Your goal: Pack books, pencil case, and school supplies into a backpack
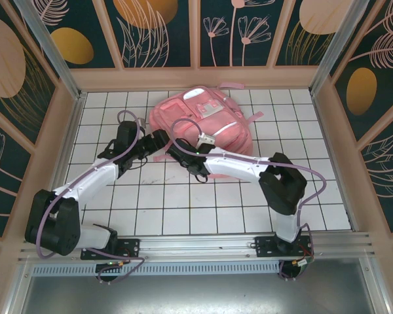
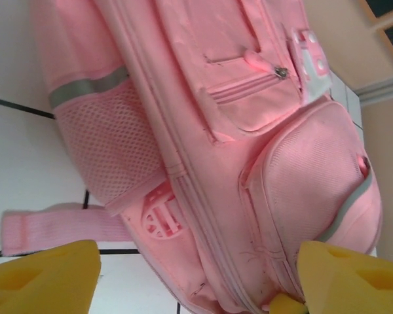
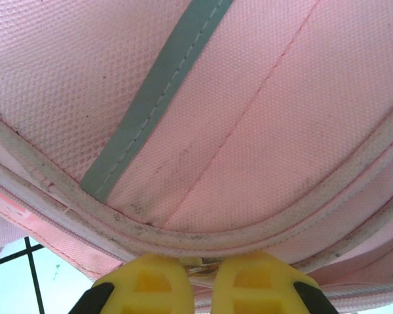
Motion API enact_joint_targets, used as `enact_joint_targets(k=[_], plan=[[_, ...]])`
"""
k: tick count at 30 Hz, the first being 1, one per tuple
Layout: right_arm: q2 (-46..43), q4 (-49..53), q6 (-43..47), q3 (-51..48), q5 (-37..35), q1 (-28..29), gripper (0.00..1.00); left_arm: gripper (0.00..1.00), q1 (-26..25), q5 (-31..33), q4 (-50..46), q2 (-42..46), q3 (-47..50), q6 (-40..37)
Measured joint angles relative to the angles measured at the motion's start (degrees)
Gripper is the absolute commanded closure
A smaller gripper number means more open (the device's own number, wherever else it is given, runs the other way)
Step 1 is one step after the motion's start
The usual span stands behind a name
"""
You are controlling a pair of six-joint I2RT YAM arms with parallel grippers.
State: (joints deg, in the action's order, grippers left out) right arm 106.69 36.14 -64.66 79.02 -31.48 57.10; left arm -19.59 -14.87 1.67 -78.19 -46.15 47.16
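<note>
1 backpack (image 1: 203, 121), 2 tools (image 2: 196, 288) (image 3: 203, 281), perhaps 3 pockets (image 2: 249, 85).

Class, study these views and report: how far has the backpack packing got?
Done: nothing evident; the backpack lies flat, front pockets look zipped. In hand: the right gripper pinches what looks like a zip pull at its edge; the left gripper stands open alongside. Left: opening it, loading everything.

Large pink backpack (image 1: 216, 124) lies flat; front faces up.
</note>
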Motion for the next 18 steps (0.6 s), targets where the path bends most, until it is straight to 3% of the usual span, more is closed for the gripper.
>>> enact_joint_targets(k=[7,18], plan=[[-4.94,-5.14,9.31,-4.98,5.55,-2.12,1.00,0.51,0.00,-9.46,8.46,-4.44,0.46,5.09],[-8.66,-10.54,16.65,-9.29,13.84,-5.07,1.00,0.56,-2.01,-16.85,15.23,-12.94,-0.39,9.75]])
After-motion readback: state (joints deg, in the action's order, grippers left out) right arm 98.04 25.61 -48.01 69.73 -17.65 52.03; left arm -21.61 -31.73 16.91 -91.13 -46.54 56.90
